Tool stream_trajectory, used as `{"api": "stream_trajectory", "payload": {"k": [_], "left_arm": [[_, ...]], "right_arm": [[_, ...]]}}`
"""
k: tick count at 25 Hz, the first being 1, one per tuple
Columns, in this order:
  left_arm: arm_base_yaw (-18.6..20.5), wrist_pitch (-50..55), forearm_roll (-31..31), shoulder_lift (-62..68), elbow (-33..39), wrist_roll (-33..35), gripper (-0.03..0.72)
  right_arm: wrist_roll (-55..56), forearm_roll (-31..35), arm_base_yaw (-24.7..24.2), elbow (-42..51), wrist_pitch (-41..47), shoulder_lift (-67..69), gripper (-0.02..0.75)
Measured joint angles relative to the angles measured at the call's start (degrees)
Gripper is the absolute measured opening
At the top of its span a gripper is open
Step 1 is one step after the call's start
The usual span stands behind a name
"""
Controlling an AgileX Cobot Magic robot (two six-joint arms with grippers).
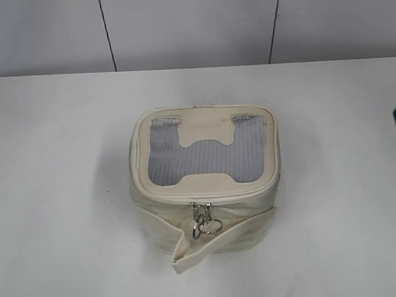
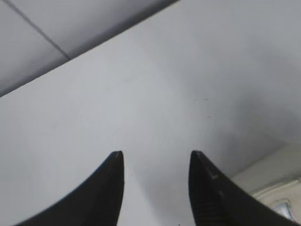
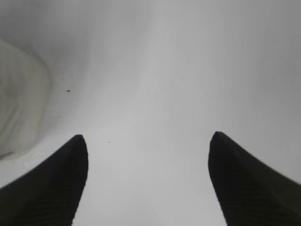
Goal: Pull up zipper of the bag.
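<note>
Sitting zipped, bag (image 1: 205, 182), pincers (image 2: 156, 157) parted

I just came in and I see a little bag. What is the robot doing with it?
Nothing is touching the bag now. It sits on the white table, lid on top, with its two silver zipper pulls hanging together at the front. The left gripper and the right gripper are both open and empty, with only bare table between their fingers and the bag just at the edge of each wrist view.
</note>
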Motion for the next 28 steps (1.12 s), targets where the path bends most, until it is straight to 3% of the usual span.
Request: {"api": "stream_trajectory", "payload": {"k": [4, 7, 16, 23, 28], "left_arm": [[6.58, 0.0, 1.41, -5.26, 1.4, -3.62, 0.348], [11.38, -0.05, 1.98, -10.74, 5.32, -4.25, 0.348], [25.83, -0.01, 2.41, -31.1, 31.71, -5.92, 0.348], [27.06, -4.55, -1.43, -52.83, 55.4, -7.57, 0.348], [27.06, -9.94, -3.64, -71.83, 71.81, -7.62, 0.348]], "right_arm": [[-0.14, -0.98, -4.53, 0.0, 3.26, 0.0, 0.594], [-0.14, -0.98, -5.18, 0.0, 4.5, -0.06, 0.589], [1.05, -0.28, -5.24, 0.0, 6.63, -1.95, 0.587], [1.07, -0.28, -5.24, 1.93, 10.94, -8.74, 0.587], [1.12, -0.27, -5.24, 8.48, 11.93, -19.68, 0.587]]}}
